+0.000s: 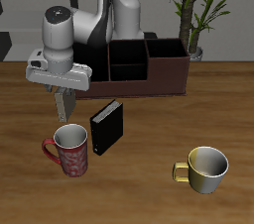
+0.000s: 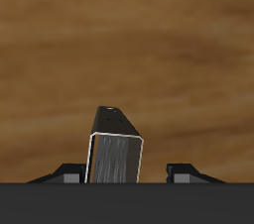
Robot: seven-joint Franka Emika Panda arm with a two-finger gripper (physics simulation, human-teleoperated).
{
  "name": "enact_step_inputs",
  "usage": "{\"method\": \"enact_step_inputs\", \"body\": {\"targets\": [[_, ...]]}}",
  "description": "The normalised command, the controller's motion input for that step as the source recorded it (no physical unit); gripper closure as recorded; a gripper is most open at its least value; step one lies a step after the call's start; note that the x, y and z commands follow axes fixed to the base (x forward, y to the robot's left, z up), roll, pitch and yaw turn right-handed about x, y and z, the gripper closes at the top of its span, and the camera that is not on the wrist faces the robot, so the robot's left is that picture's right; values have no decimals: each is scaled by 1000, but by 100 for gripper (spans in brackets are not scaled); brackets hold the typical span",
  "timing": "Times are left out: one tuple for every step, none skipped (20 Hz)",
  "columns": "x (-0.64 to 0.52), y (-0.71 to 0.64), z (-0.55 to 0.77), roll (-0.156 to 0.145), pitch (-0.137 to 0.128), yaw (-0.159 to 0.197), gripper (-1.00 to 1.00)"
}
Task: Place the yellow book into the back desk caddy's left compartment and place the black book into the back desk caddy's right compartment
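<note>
Gripper (image 1: 65, 102) is at the yellow book.

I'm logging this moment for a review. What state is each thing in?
black book: standing upright on the table, not held, not in the caddy.
caddy: upright at the back; no book visible in it.
red mug: upright.
yellow mug: upright.
gripper: above the table at the yellow book, jaws apart, holding nothing.
yellow book: upright between the gripper's open jaws.

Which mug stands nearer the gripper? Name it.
The red patterned mug, just in front of the gripper and beside the black book. The yellow mug stands far across the table.
</note>
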Motion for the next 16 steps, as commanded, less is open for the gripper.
{"method": "enact_step_inputs", "body": {"targets": [[11,75,-62,43,20,-27,100],[-19,140,-52,44,21,7,100],[0,74,-2,6,-3,-15,100],[27,175,35,30,0,-20,100],[18,257,87,83,-10,12,100],[4,55,70,-13,-5,-8,100],[79,226,177,48,-17,-49,100],[55,75,178,15,-18,20,100],[37,203,229,7,-1,-21,100],[14,115,219,35,-24,5,100],[-31,203,410,35,-29,45,100],[-30,122,530,-28,-28,-3,100],[-82,258,696,41,-87,-1,100],[-76,266,942,5,-91,58,100],[-47,226,806,-30,-74,19,100],[-43,330,801,27,-26,27,100]]}}
